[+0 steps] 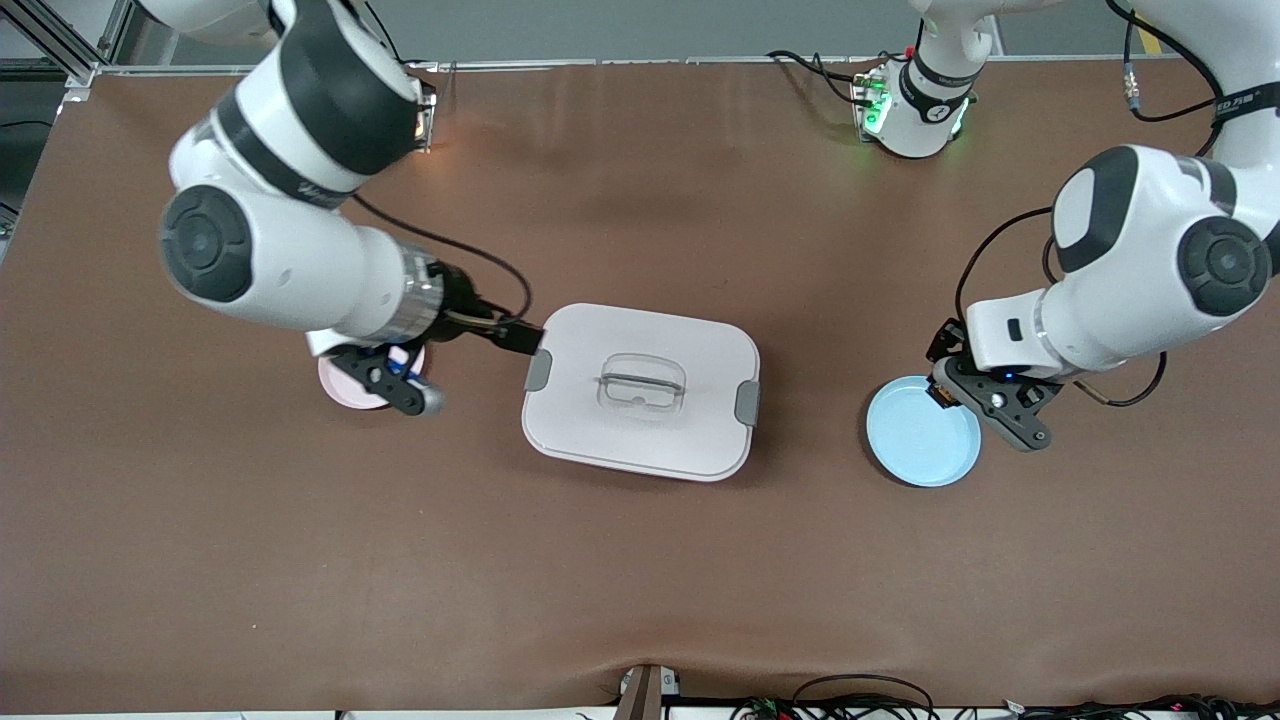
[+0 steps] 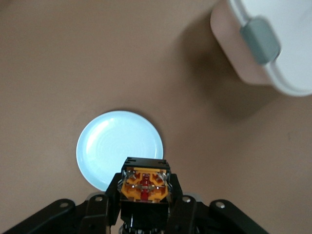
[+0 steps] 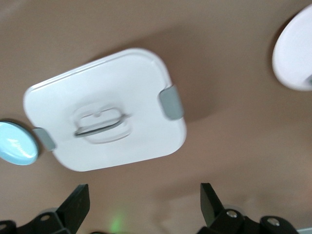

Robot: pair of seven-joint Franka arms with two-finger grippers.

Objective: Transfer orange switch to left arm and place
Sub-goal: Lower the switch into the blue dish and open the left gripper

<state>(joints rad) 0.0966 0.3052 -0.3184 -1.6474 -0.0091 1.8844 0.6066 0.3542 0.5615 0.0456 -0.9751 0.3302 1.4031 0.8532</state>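
Orange switch lifted in the left claw, box still between it and the other arm.

The orange switch (image 2: 145,181) is clamped between the fingers of the left claw (image 1: 985,398), over the edge of the blue plate (image 1: 915,435) at the left arm's end of the surface (image 1: 640,580). The white box (image 1: 640,390) sits mid-surface between the arms, and the handover to the left claw is already done; bare surface lies nearer the front camera. The right claw (image 1: 400,385) hangs over the pink plate (image 1: 345,390), fingers (image 3: 75,207) spread wide and empty, moving quickly away after giving the switch over.
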